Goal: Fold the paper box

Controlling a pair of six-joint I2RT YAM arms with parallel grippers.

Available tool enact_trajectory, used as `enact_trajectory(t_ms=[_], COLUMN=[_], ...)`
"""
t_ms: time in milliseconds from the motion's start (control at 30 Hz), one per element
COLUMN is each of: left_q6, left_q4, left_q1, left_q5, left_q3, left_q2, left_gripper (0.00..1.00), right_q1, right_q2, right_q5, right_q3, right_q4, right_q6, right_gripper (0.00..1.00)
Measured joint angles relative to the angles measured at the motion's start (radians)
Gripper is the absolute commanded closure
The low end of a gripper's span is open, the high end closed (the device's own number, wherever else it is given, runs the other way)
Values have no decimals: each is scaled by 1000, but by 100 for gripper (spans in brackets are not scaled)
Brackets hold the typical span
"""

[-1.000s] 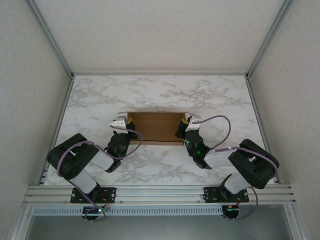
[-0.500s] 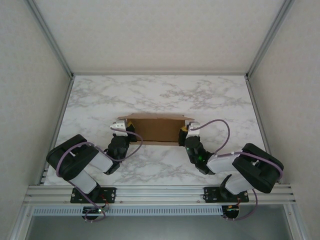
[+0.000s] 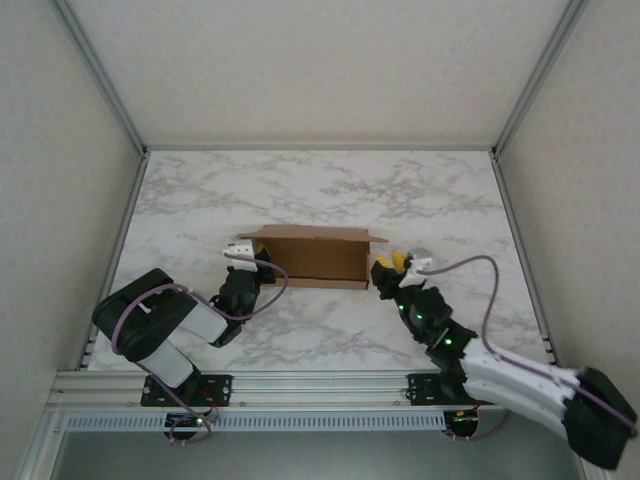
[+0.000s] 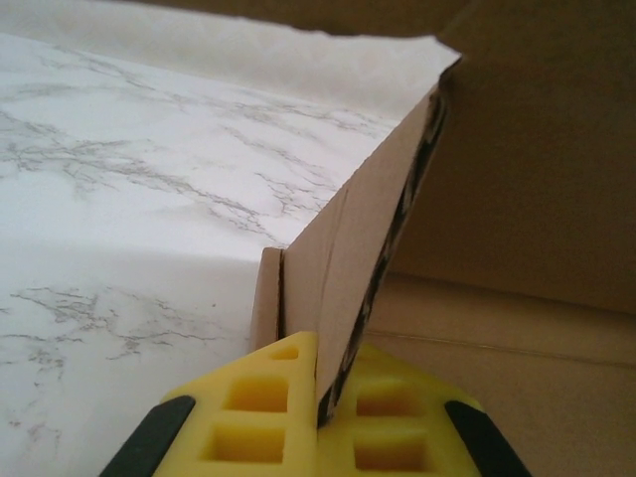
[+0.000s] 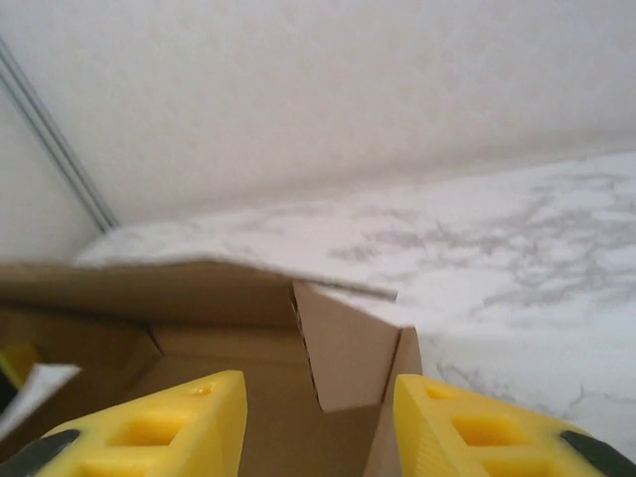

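since a second ago: right tool [image 3: 390,268] has let go of the right end of the paper box [image 3: 315,258] and backed off toward the near right corner of the counter [image 3: 430,190]. its arm now lies stretched low along the near edge. the box has stayed in about the same place, and its far wall stands taller.

item 1, paper box: plain brown cardboard, half formed, open side up. sits about mid-counter, slightly left of centre. long axis runs left to right, parallel to the near edge. far wall is raised, and its top lip sticks out past the far right corner.

item 2, left tool [image 4: 323,397]: yellow pads pressed together on the left end wall [image 4: 363,248], one pad on each face. i judge this pinch keeps the wall upright and anchors the box while the other arm repositions.

item 3, right tool: pads spread with nothing between them, just beside the right end and not touching it. the wrist view looks straight at the right end flap [image 5: 343,358], which leans loose at the corner. i read the open stance as a release before a new approach to that flap.
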Motion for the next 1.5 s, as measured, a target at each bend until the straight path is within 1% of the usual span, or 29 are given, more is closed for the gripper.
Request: enact_trajectory(t_ms=[67,100,133,300,333,433,533,600,767,867,933,1067,1100,1167,1233,1367,1500], left_q6=[0,0,0,-1,-1,-1,-1,-1,0,-1,-1,-1,-2,-5,-6,-9,-17], left_q4=[0,0,0,-1,-2,-8,-15,-18,-23,-26,-32,-61,-75,-117,-150,-197,-238], left_q1=[0,0,0,0,-1,-3,-6,-6,-6,-6,-6,-8,-9,-16,-23,-32,-33], left_q5=[-2,-3,-3,-2,-2,-2,-1,-1,-1,-1,2,9,14,29,41,53,55], left_q3=[6,8,9,10,10,11,15,16,19,19,19,19,19,18,14,-3,-16], left_q2=[9,12,14,14,14,9,8,8,8,7,0,-26,-32,-41,-49,-87,-144], left_gripper=[100,100,100,100,100,100,100,100,100,100,96,87,83,71,64,57,54], right_q1=[0,0,0,0,0,-2,-4,-4,-5,-5,-5,-5,-5,-5,-5,-5,-5], right_q2=[-184,-251,-274,-206,-193,-109,29,119,392,555,632,741,759,792,811,825,825], right_q5=[8,12,13,-8,-11,-23,-46,-55,-98,-124,-135,-170,-178,-194,-208,-221,-229], right_q3=[-6,0,14,128,150,293,485,599,882,1013,1048,1054,1054,1054,1054,1054,1054], right_q4=[-100,-145,-182,-357,-387,-496,-567,-612,-787,-877,-918,-989,-998,-1010,-1017,-1022,-1021], right_q6=[-10,-19,-34,-94,-93,-98,-114,-99,-12,34,60,116,127,156,175,202,215], right_gripper=[57,59,60,63,65,72,80,81,77,75,75,75,75,75,75,75,75])
